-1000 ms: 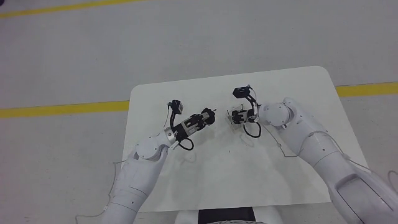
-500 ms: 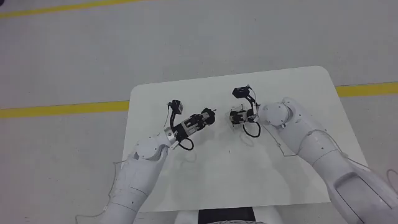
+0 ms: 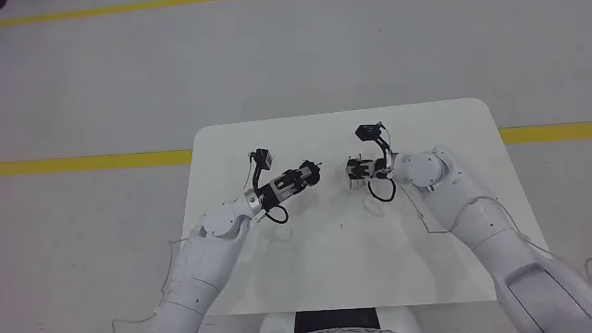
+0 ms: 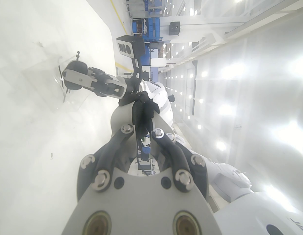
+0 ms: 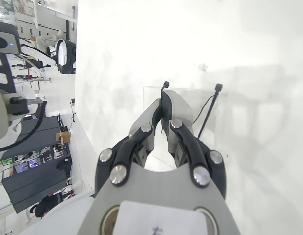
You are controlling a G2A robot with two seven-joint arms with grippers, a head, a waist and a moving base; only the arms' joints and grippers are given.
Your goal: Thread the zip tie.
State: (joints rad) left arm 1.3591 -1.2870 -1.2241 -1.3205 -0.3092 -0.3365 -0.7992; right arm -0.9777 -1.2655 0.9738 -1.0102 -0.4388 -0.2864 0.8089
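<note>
White table (image 3: 370, 268) carries zip tie (image 5: 208, 110); grey floor (image 3: 277, 55).

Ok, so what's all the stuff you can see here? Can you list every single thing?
zip tie: 3, black; one held in the left claw, one pinched in the right claw, the other resting on the clear sheet beside it
clear sheet: 1, see-through, flat on the table under the right claw
table: 1, white, rounded corners
floor lines: 2, yellow, on the grey floor past the table
arms: 2, white; left and right, both over the table
claws: 2, grey with black pads; right claw shut on a zip tie, left claw shut on another, pointing towards it across a gap
</note>
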